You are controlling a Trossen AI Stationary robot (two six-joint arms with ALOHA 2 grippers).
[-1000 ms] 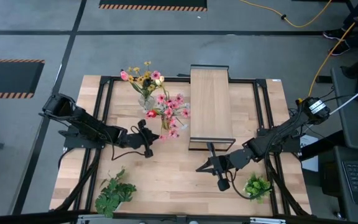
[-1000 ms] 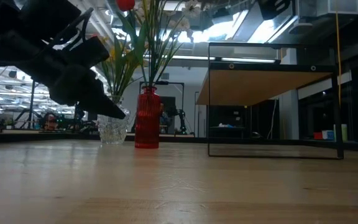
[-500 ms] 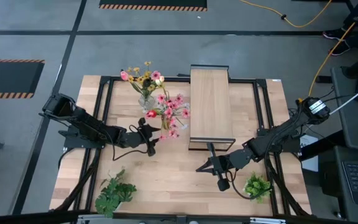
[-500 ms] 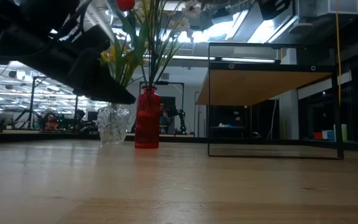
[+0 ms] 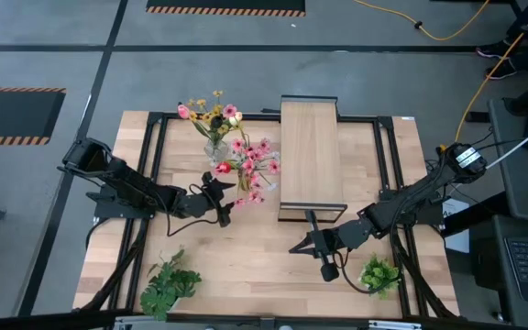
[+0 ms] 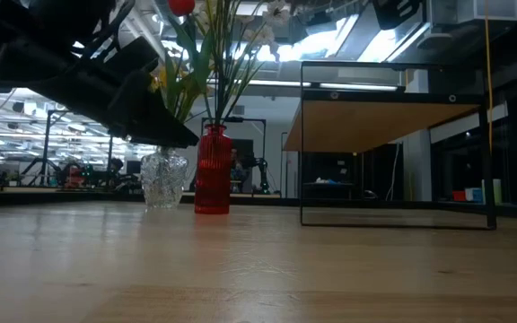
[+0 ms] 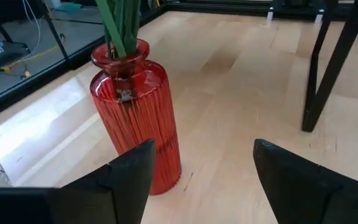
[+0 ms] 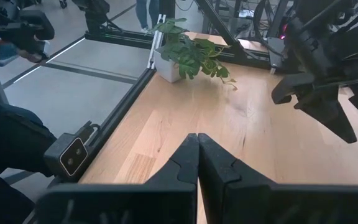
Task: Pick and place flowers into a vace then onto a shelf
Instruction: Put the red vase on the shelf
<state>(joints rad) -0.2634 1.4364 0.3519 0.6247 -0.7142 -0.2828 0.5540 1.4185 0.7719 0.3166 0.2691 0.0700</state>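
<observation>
The clear glass vace [image 5: 215, 150] [image 6: 163, 179] stands on the table left of the shelf [image 5: 312, 151] and holds yellow and pink flowers [image 5: 211, 114]. Beside it, a red ribbed vase [image 7: 138, 109] [image 6: 212, 170] holds green stems with pink blossoms and a red rose [image 5: 248, 170]. My left gripper [image 7: 204, 149] [image 5: 222, 203] is open, just near of the red vase and above the table, touching nothing. My right gripper [image 8: 197, 142] [image 5: 294, 247] is shut and empty, near of the shelf's near end.
Leafy green bunches lie at the table's near left [image 5: 168, 284] and near right [image 5: 379, 273]. The shelf's dark legs [image 7: 328, 62] stand right of the red vase. Bare wood stretches between the two grippers. A person in dark clothes [image 8: 5, 149] stands beyond the table's edge.
My left gripper has opened from shut to part open. It has risen a little and moved slightly toward the red vase. The vases and flowers stand as before.
</observation>
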